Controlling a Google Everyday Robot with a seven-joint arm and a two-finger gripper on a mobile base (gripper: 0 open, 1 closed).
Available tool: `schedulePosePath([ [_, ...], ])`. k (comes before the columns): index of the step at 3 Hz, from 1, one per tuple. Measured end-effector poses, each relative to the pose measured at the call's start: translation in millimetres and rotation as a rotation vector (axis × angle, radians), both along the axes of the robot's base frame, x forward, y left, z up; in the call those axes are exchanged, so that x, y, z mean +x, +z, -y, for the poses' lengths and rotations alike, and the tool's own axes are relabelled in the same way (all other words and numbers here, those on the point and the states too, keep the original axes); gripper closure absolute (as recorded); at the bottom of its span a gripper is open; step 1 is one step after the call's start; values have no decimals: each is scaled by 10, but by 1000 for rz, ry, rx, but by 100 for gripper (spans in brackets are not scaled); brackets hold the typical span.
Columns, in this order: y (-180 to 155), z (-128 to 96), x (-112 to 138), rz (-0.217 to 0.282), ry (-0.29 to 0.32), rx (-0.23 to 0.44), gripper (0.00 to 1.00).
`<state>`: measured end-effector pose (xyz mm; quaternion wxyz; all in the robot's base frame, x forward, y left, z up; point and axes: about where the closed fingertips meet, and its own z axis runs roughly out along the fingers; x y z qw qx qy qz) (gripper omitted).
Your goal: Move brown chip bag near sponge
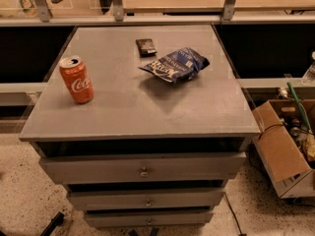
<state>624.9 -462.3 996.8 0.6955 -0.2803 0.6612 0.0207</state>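
On top of the grey drawer cabinet (128,112) lie three items. The gripper is outside the camera view on every side. Its finger state cannot be told, and no position can be referenced to it, so locations are given item to item.

1. Small dark packet (146,46): lies flat near the rear edge of the top, about midway across. It is the only brownish item on the surface. Whether it is the brown chip bag cannot be confirmed.
2. Blue chip bag (174,64): lies crumpled just in front of and to the right of the small dark packet. The two are close together but apart.
3. Red soda can (77,79): stands upright near the left edge, well apart from both packets.

Below the top, three drawers are stacked. The upper drawer (142,167) carries a small centre knob (143,172).

An open cardboard box (280,151) holding mixed items stands on the speckled floor (19,191) just beside the cabinet's right side. A metal rail (147,19) runs along behind the rear edge.
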Motion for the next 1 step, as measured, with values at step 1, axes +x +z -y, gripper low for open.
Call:
schedulePosePath([
  [1, 2, 150, -122, -1, -25, -2, 0],
])
